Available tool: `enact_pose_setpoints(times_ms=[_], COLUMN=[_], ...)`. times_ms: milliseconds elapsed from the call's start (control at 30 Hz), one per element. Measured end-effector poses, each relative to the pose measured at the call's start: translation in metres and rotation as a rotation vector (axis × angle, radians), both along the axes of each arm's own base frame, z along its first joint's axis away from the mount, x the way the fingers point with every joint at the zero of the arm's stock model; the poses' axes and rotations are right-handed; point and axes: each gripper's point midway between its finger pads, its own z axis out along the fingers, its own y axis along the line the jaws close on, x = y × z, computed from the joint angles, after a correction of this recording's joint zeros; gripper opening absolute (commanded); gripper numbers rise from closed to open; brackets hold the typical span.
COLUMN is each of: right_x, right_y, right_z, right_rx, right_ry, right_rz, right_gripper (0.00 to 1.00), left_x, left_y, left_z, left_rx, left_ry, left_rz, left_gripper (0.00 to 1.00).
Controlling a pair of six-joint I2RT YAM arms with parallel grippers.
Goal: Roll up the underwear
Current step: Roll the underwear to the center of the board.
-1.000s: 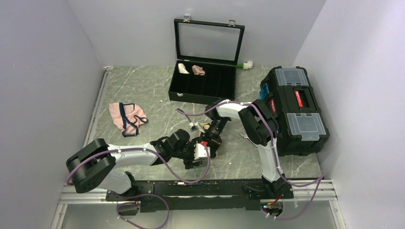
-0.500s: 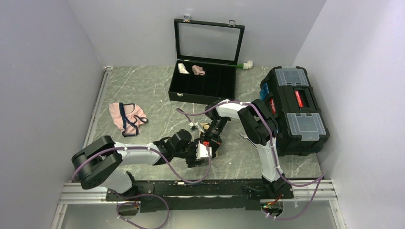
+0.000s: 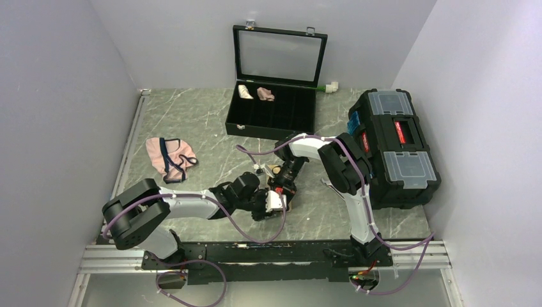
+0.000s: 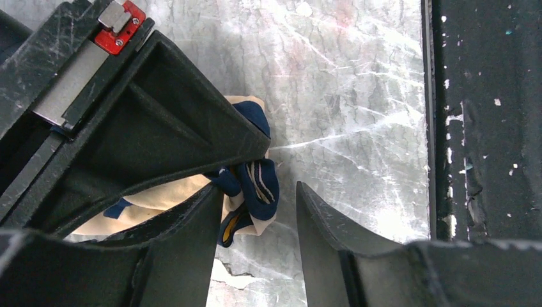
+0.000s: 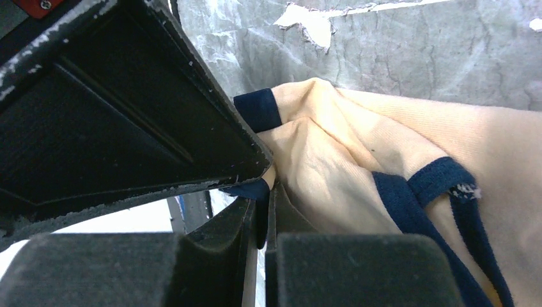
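left arm (image 3: 192, 206) stretched low; left jaws half-open, perhaps touching the underwear (image 5: 332, 160); right jaws clamp it.

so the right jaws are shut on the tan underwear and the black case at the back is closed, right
No: the black case stands open, lid up, in the top external view. The right jaws do pinch the tan underwear.

The left arm (image 3: 185, 206) and right arm (image 3: 310, 147) wear white shells over black joints, draped in lilac cables (image 3: 255, 241). The left hand (image 4: 259, 192) and right hand (image 5: 263, 198) have scuffed black wedge-shaped fingers. A screwed red tab (image 4: 119, 25) sits at 11 o'clock in the left wrist view.
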Motion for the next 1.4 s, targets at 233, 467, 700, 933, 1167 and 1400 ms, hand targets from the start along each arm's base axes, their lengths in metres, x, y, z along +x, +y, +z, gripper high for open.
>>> enact_pose_setpoints(times_ms=[233, 467, 700, 933, 1167, 1400], right_x=[0.0, 0.0, 0.0, 0.002, 0.023, 0.045], right_y=[0.0, 0.0, -0.002, -0.005, -0.008, -0.025], right_z=[0.0, 0.0, -0.001, 0.007, 0.016, 0.034], right_rx=[0.0, -0.001, -0.012, -0.013, 0.01, 0.037], right_ry=[0.0, 0.0, -0.002, 0.004, -0.078, -0.133], right_rz=[0.0, 0.0, 0.002, -0.023, -0.066, -0.155], right_gripper=[0.0, 0.0, 0.14, 0.38, 0.38, 0.38], left_x=[-0.002, -0.001, 0.005, 0.01, 0.017, 0.016], left_y=[-0.004, -0.003, -0.008, -0.008, -0.003, 0.009], left_z=[-0.001, -0.006, -0.012, -0.012, -0.004, -0.014], left_rx=[0.0, 0.016, 0.058, 0.071, 0.05, 0.081], left_ry=[0.025, 0.033, 0.077, 0.2, 0.29, 0.396], left_rz=[-0.005, -0.003, 0.006, 0.02, 0.022, 0.058], left_gripper=[0.38, 0.24, 0.0, 0.0, 0.0, 0.0])
